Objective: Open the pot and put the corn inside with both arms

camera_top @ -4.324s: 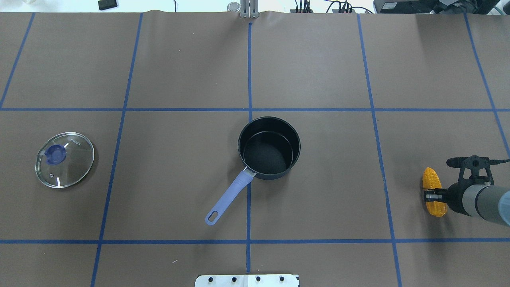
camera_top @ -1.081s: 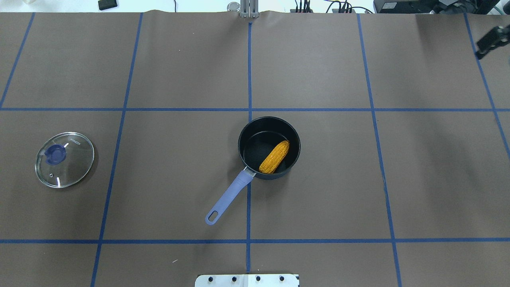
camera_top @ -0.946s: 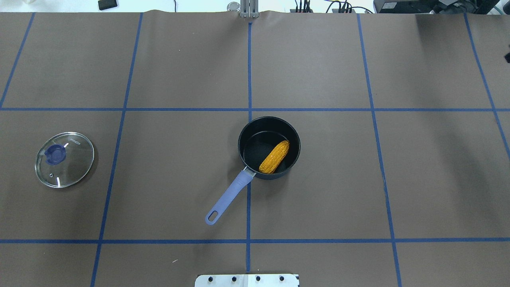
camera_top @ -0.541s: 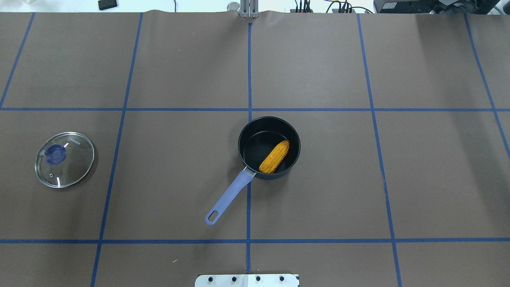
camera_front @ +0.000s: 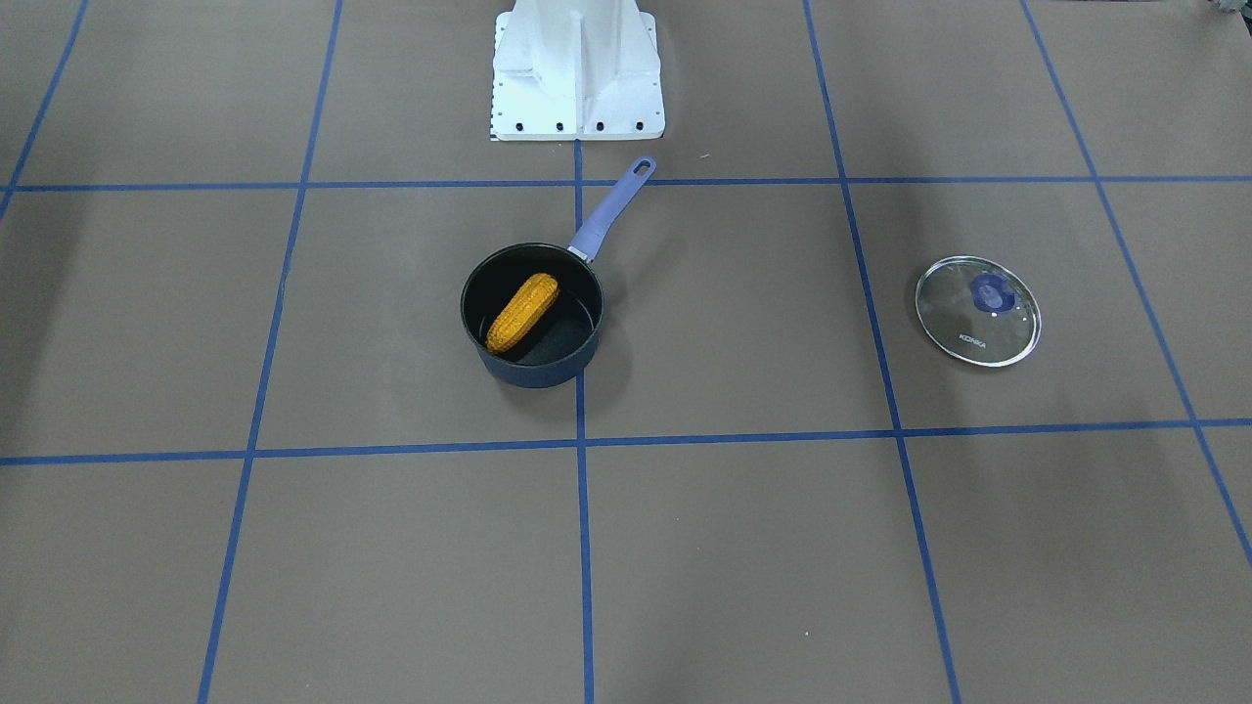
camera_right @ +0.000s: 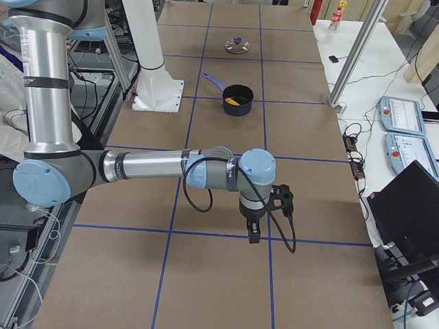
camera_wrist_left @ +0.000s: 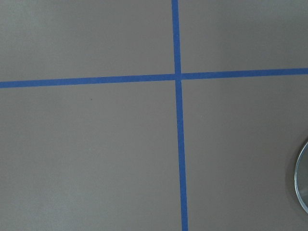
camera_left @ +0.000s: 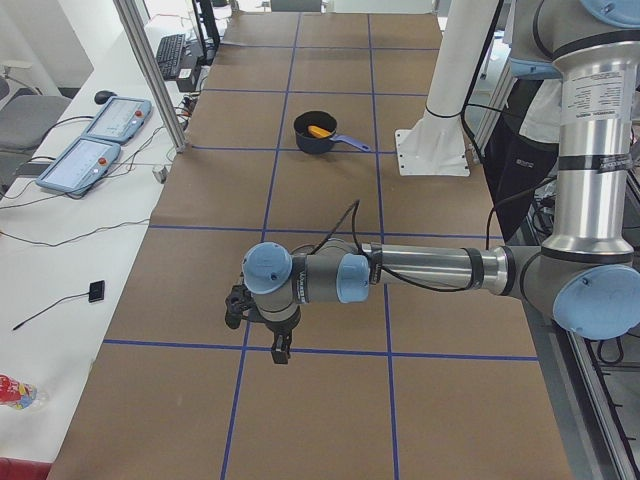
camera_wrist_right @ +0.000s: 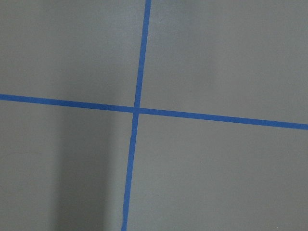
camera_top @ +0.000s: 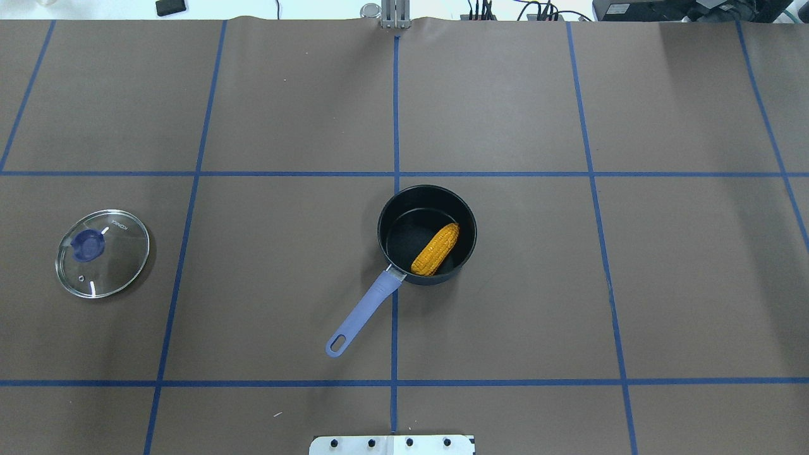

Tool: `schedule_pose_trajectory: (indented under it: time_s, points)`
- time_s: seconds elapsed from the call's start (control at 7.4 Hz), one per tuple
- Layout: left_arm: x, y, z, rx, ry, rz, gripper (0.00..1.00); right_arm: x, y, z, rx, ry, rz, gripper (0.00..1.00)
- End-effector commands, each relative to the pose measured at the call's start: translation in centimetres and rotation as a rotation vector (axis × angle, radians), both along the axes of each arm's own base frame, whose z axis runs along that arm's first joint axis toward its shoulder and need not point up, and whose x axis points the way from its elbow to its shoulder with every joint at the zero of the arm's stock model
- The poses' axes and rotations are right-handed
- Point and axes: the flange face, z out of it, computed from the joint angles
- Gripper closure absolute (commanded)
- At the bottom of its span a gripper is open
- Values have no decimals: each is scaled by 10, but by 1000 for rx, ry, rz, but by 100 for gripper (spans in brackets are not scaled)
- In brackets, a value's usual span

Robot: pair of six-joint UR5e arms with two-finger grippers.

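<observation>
The orange-yellow corn (camera_top: 436, 249) lies slanted inside the open black pot (camera_top: 381, 222) with a purple handle (camera_top: 363, 313), at the table's middle. It also shows in the front view (camera_front: 522, 311). The glass lid (camera_top: 103, 253) with a blue knob lies flat on the table far to the left. Both arms are outside the overhead and front views. My left gripper (camera_left: 279, 349) shows only in the left side view and my right gripper (camera_right: 252, 233) only in the right side view. Each hangs over bare table, far from the pot. I cannot tell whether they are open or shut.
Brown table cover with a blue tape grid. The white base pedestal (camera_front: 577, 73) stands near the pot's handle. The lid's rim (camera_wrist_left: 303, 183) shows at the left wrist view's right edge. Control pendants (camera_left: 95, 135) lie on the side bench.
The corn went from my right gripper at the table's right edge into the pot. The right arm then left the overhead view at the upper right. Pot and lid have not moved.
</observation>
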Motion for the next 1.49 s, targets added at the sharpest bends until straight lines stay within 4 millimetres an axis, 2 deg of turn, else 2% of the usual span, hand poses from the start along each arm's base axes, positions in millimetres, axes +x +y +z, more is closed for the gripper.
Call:
schedule_pose_trajectory:
  time_s: [0.0,0.14,0.81,1.08,1.35]
  points:
    - [0,5,3,-7,0,0,1,-1,1,-1,5,-5,-4,0]
    - [0,7,6,-13,0,0,1,0,3,-11,45,9,-8,0]
    - [-1,16,10,-23,0,-3,1,-8,4,-8,42,18,-21,0]
    - [-1,15,0,0,0,0,1,-17,1,-9,38,17,-34,0]
    - [-1,14,-2,1,0,0,1,-20,1,-8,36,18,-39,0]
